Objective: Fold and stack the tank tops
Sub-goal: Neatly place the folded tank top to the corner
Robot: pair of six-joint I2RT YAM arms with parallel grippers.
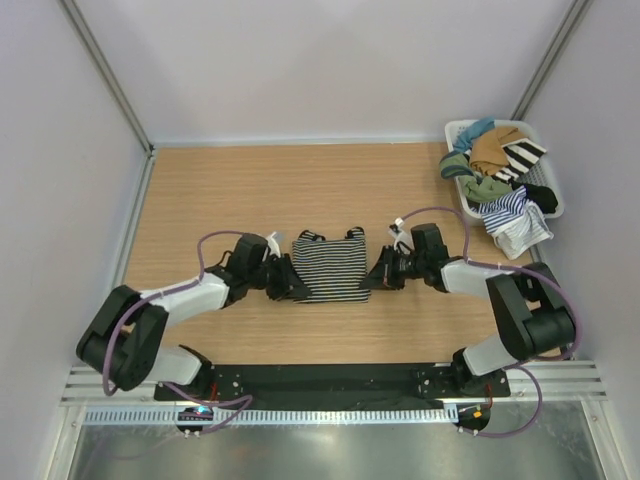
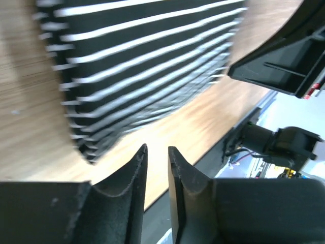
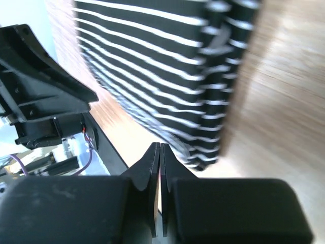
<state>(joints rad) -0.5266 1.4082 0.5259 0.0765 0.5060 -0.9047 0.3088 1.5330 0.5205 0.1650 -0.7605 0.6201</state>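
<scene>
Between both end effectors (image 1: 293, 283) (image 1: 372, 279) lies the tank top (image 1: 330, 268) — flat.

The left arm (image 1: 188, 296) and the right arm (image 1: 468, 277) look alike. Each has smooth white shells on its long links and bulky matte black housings at the joints. A thin purple cable (image 1: 440, 209) loops along each arm from base to wrist. Both bases sit on a flat black plate (image 1: 330, 382). A small blue-and-red light (image 1: 203, 411) shows below the left base and an orange one (image 1: 478, 409) below the right. The jaws are matte black; both pairs have the same shape.
</scene>
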